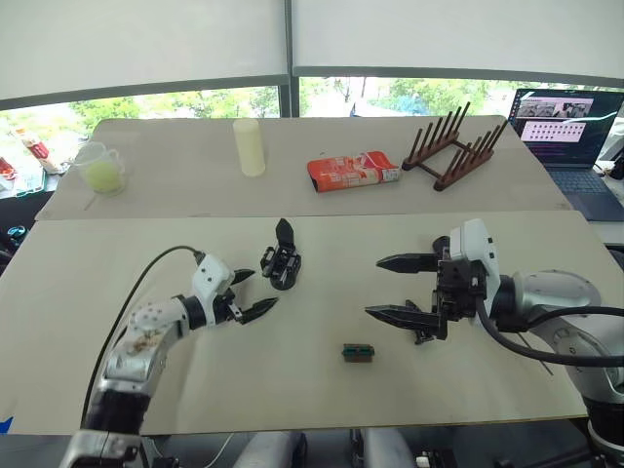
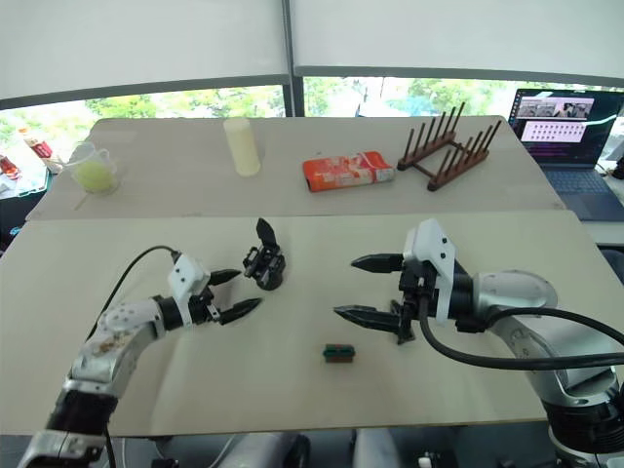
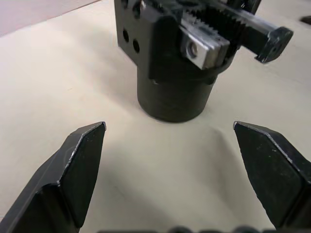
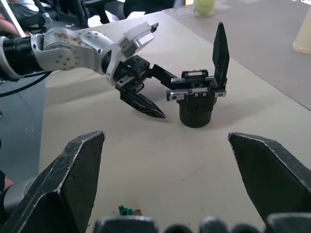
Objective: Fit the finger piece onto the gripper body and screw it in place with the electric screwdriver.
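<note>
The right gripper (image 1: 398,288) hangs over the table (image 1: 292,390) with jaws spread wide and nothing held. The left gripper (image 1: 252,292) is likewise wide and empty. The gripper body (image 1: 282,261) stands on the table just ahead of the left fingertips, apart from them, carrying one upright finger. Judged from this, assembly has not finished: no second finger is fitted. A small green-brown block (image 1: 358,353) lies near the right gripper. Finger piece and electric screwdriver cannot be located.
</note>
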Robot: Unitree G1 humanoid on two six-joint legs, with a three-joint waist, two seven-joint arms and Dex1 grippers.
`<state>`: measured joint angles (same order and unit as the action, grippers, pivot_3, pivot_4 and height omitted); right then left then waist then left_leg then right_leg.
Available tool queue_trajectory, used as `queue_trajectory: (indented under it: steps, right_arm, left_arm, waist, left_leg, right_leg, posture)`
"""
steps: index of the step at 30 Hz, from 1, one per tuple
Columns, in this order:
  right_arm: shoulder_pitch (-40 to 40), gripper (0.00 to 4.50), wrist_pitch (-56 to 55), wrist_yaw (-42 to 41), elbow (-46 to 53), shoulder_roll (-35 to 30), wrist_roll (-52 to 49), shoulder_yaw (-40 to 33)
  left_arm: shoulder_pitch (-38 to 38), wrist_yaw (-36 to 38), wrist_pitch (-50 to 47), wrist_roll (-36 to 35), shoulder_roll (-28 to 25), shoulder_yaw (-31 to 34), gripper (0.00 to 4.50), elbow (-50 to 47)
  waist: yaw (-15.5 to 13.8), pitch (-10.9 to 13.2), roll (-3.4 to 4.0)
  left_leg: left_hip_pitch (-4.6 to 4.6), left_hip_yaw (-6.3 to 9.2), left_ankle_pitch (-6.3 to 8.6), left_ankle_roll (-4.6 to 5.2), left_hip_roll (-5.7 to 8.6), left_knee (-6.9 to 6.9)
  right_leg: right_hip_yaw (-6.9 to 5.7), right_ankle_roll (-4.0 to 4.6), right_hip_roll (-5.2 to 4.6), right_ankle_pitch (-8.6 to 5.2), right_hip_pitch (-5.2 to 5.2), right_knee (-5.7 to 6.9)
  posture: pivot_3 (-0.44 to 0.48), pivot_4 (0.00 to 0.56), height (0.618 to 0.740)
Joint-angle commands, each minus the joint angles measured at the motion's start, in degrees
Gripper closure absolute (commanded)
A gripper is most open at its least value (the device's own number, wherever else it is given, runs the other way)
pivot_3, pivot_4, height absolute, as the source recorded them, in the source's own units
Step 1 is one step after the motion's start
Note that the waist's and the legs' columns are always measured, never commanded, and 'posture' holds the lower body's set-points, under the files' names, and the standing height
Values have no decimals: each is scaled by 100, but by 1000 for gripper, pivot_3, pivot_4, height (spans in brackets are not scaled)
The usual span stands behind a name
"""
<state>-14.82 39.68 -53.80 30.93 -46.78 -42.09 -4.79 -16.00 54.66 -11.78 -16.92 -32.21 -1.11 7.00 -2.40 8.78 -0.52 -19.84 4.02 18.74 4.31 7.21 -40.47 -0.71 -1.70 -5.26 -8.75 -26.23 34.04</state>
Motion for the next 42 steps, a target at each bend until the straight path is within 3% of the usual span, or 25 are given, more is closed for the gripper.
queue_trajectory:
  steps: [1,11,16,22,26,32,42]
  right_arm:
    - [13,0,-67,40,198,-91,-57,-241]
    - [289,0,54,196,421,-282,-180,-562]
    - [436,0,57,299,541,-290,-245,-618]
    - [705,0,82,461,769,-296,-347,-729]
    - [947,0,132,524,943,-311,-430,-835]
    - [1036,0,151,627,1002,-322,-531,-811]
    - [1116,0,92,680,1019,-334,-439,-827]
  left_arm:
    - [-545,576,680,201,42,-235,41,838]
    - [-1584,1049,1626,428,642,-364,41,2695]
    - [-1598,1187,1753,375,746,-327,2154,2690]
    - [-831,421,640,21,1063,-362,2144,425]
    - [-572,-320,-76,428,1375,-770,2144,-615]
    - [-528,-1072,-558,790,1743,-1117,2144,-830]
    - [-740,-1737,-278,1165,2332,-1330,2144,-134]
  waist:
    - [2,0,0]
    - [26,0,-1]
    - [23,0,-1]
    - [24,1,-1]
    - [-30,2,-3]
    - [21,2,-2]
    - [-15,2,-3]
  left_leg:
    - [0,0,0,0,0,0]
    - [0,0,-6,11,-6,-6]
    - [-6,1,-4,15,-8,-19]
    - [-16,1,0,23,-8,-24]
    - [-38,7,-1,26,-4,-40]
    - [-33,5,-3,22,-9,-41]
    - [-35,5,-4,21,-4,-44]
  right_leg:
    - [0,0,-1,0,-1,0]
    - [-2,2,-6,1,-2,2]
    - [-2,2,-15,1,-2,4]
    - [-2,0,-12,2,-7,1]
    - [-6,-2,-4,3,-14,0]
    - [3,-1,-5,4,-10,4]
    - [-2,-2,-4,5,-7,2]
  posture:
    - [0,150,740]
    - [0,150,740]
    - [0,150,740]
    - [0,150,740]
    - [0,150,740]
    - [0,150,740]
    - [0,150,740]
